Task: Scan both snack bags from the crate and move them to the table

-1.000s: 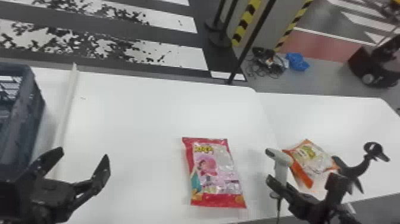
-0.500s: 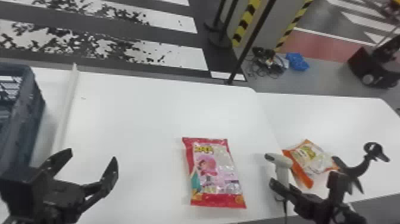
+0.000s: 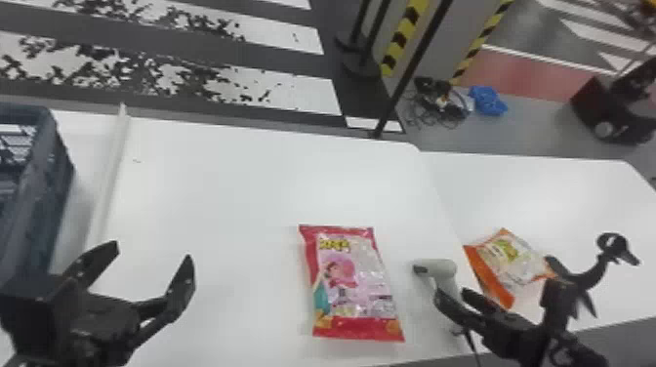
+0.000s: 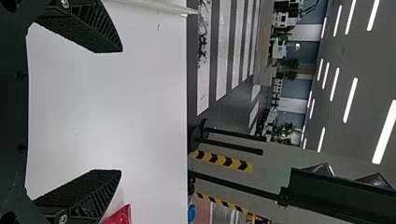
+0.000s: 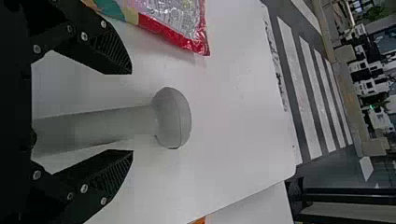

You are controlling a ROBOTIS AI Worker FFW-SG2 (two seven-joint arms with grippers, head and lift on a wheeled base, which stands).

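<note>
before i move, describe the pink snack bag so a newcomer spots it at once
Start from the dark crate at the left of the white table. Go right past the left gripper, and the pink bag lies left of the grey scanner. Its ends are pinkish red and its front shows a cartoon figure, while the other bag, beyond the scanner, is edged in orange.

The head view's edge crops the crate [image 3: 43, 195].
</note>
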